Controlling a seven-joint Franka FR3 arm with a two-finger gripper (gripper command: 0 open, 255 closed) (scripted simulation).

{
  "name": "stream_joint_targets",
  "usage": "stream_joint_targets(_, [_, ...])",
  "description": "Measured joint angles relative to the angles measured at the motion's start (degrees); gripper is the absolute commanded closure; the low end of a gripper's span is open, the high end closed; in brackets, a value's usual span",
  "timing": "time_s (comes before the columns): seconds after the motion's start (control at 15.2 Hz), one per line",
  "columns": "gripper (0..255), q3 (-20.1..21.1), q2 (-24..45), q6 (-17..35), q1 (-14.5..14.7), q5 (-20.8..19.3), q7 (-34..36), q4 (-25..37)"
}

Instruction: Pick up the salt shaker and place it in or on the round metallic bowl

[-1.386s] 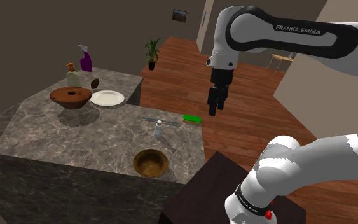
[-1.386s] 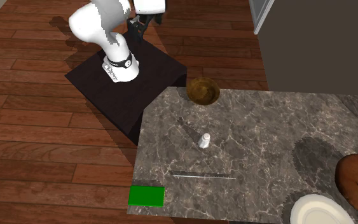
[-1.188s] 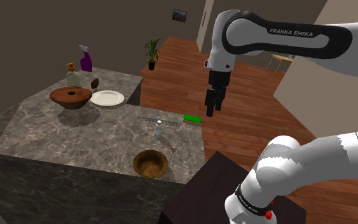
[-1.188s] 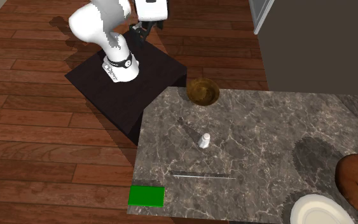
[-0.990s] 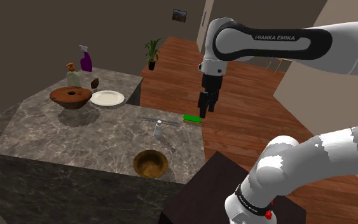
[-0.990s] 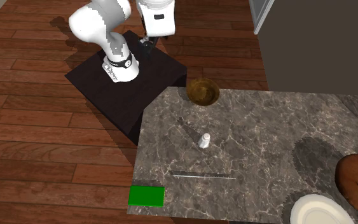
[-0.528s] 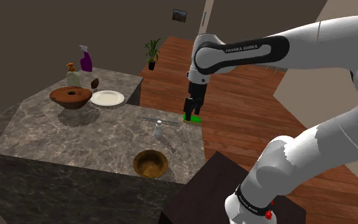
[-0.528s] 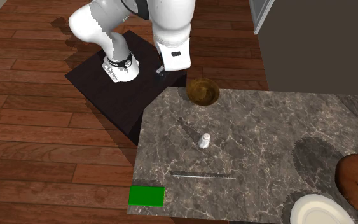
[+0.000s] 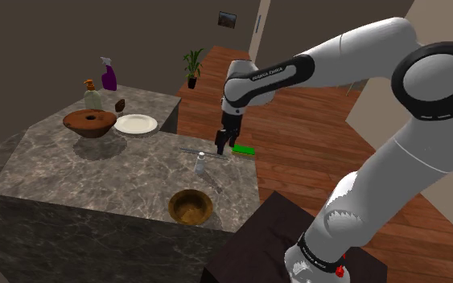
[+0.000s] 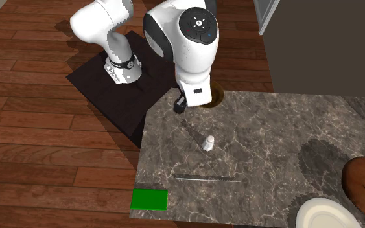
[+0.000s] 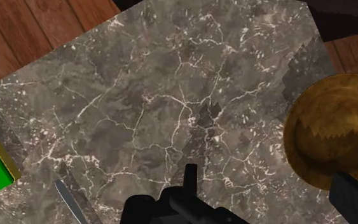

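Nearby, salt shaker, apart from gripper.

Small white salt shaker upright on the dark marble counter, apart from the round golden-brown metallic bowl sitting upright near counter's edge

Opposed high views, shared counter

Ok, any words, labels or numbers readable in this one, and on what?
White lettering on the dark band of the arm: too small to read.
Spray bottle, shaker, bowl: no label to be seen.
Framed picture on the far wall: too small to tell if it bears text.
Nothing else carries writing.
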Motion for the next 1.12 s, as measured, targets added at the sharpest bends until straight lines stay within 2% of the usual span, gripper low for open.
stream_joint_targets(0.4, [0,-0.40,12.59,8.71,-0.09,1.61,-2.70,6.35])
stream_joint_targets(0.73, [0,-0.30,23.41,12.91,-0.61,3.13,-4.80,15.07])
stream_joint_targets(0.86, [0,-0.23,26.05,14.09,-0.88,3.53,-5.46,17.13])
stream_joint_targets(1.12, [0,0.01,28.77,16.67,-1.00,4.07,-5.98,17.46])
